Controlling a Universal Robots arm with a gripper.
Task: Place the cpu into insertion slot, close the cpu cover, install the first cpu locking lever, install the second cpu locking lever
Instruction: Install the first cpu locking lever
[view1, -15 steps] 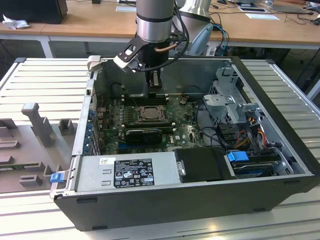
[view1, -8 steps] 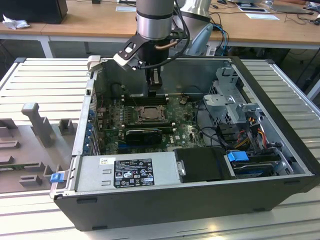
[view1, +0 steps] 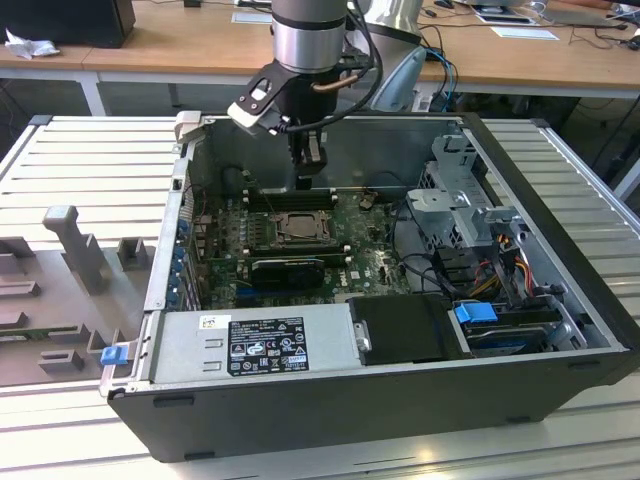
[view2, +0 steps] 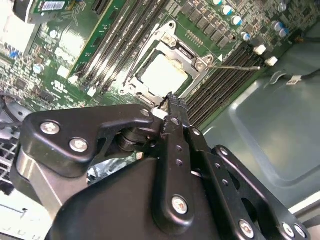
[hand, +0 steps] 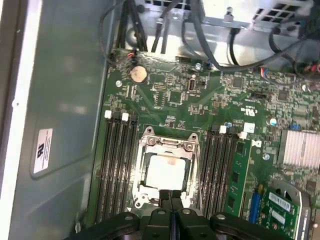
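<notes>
The arm (view1: 305, 35) is a brushed silver-grey cylinder ending in a black wrist section, with black cables (view1: 368, 65) looping down its side and a pale grey camera block (view1: 252, 105) at the wrist. The gripper (view2: 170, 100) is matte black, built of flat, rounded link plates pinned with silver round-head screws (view2: 179, 204).
</notes>
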